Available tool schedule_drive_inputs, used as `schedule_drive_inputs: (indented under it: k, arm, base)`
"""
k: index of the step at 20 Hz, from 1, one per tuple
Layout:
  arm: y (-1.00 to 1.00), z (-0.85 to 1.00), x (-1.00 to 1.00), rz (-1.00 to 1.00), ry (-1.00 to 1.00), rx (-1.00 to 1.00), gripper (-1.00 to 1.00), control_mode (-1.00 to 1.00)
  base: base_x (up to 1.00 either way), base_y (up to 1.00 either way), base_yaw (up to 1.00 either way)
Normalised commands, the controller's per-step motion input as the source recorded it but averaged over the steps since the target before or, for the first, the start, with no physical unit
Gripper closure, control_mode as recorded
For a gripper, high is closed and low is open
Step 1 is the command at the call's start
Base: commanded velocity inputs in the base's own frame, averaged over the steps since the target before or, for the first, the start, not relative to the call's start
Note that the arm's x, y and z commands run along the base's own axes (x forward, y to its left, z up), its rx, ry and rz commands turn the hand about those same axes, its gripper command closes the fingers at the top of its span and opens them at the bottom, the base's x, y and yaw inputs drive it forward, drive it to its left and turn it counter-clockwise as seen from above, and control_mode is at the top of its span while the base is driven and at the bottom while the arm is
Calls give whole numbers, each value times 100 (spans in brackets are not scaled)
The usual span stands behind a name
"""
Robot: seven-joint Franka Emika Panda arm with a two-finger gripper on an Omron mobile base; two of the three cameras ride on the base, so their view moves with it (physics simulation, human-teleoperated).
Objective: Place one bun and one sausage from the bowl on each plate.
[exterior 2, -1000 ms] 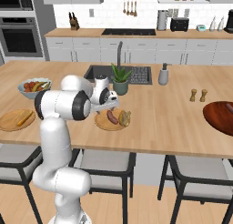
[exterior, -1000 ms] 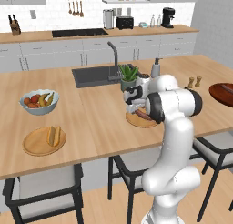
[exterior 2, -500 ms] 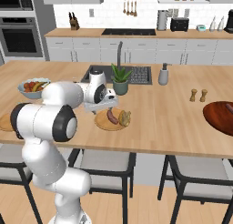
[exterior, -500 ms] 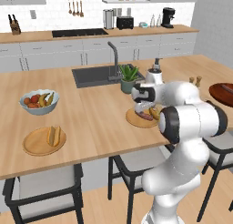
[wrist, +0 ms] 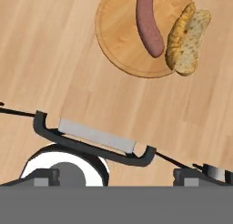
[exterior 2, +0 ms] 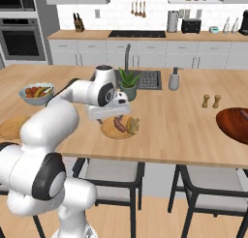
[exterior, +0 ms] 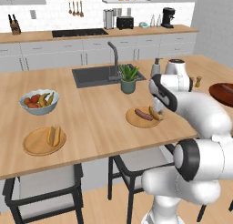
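Note:
A round wooden plate (exterior: 142, 119) near the counter's front edge carries a sausage (exterior: 143, 114) and a bun (exterior: 155, 114) side by side. The hand view looks straight down on this plate (wrist: 123, 45), sausage (wrist: 149, 23) and bun (wrist: 187, 41). My gripper (wrist: 118, 175) is open and holds nothing. It hovers above the counter just on the front-edge side of that plate, and from the right base the gripper (exterior 2: 107, 117) sits at the plate's left. A second plate (exterior: 34, 145) at the left holds a bun (exterior: 53, 135). The dark wooden bowl (exterior 2: 232, 128) at the far right holds a sausage (exterior 2: 243, 114).
A pale bowl of fruit (exterior: 38, 101) stands behind the left plate. A potted plant (exterior: 129, 78), the sink (exterior: 98, 76) with its tap, a soap dispenser (exterior 2: 174, 80) and two shakers (exterior 2: 211, 101) stand farther back. Dark chairs (exterior: 43, 186) are tucked under the counter's front edge.
The arm's elbow has dropped and come toward the base cameras and bulks larger in both base views. The hand has drawn back from over the plate, its jaws still wide.

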Motion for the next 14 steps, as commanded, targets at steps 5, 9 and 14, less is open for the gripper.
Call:
schedule_drive_inputs:
  k: [5,9,14]
  arm:
    - [-42,33,-100,0,2,0,-100,-100]
    - [-8,0,-100,2,-5,0,-100,-100]
    - [51,25,-58,3,-7,-1,-100,-100]
  base:
    - [0,0,0]
    - [0,0,0]
    - [0,0,0]
